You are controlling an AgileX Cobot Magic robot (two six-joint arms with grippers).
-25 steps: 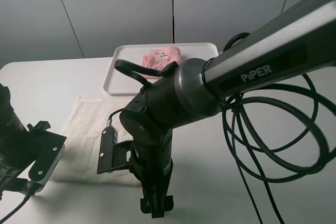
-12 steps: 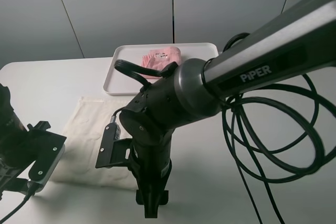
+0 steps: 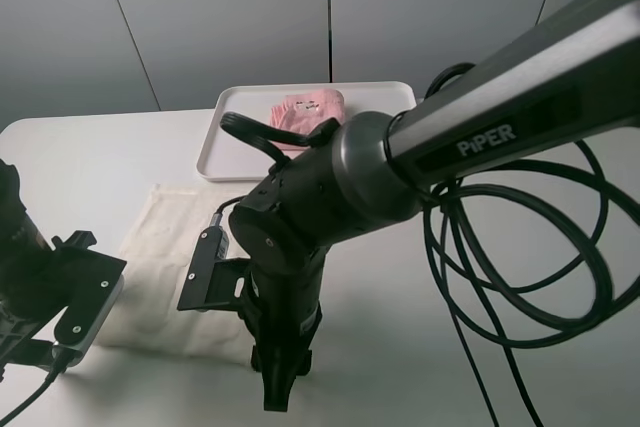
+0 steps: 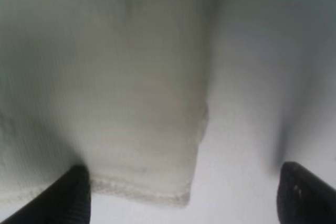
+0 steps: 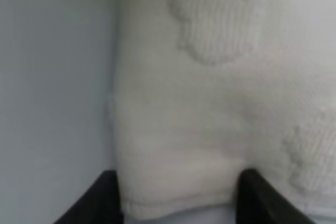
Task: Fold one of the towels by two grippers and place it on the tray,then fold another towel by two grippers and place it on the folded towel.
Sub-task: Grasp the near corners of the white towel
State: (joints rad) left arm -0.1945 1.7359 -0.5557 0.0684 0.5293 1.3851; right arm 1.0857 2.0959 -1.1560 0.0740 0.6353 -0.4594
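White tabletop (image 3: 100,157) carries a flat white rectangular plastic tray (image 3: 225,162) holding the folded pink terry towel (image 3: 310,109). The cream-white terry cloth towel (image 3: 160,247) lies flat, its near edge by the right gripper (image 3: 275,387) fingertips.

At the left wrist, the left gripper (image 4: 184,195) stands wide, with a towel corner beside one finger.

At the right wrist, half-spread fingers (image 5: 105,198) bracket another corner; whether they are pinching it I cannot tell.

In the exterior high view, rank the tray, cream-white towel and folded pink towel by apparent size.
1-2. cream-white towel and tray: alike; the towel is nearer and partly hidden, so unranked.
3. folded pink towel: clearly smallest.
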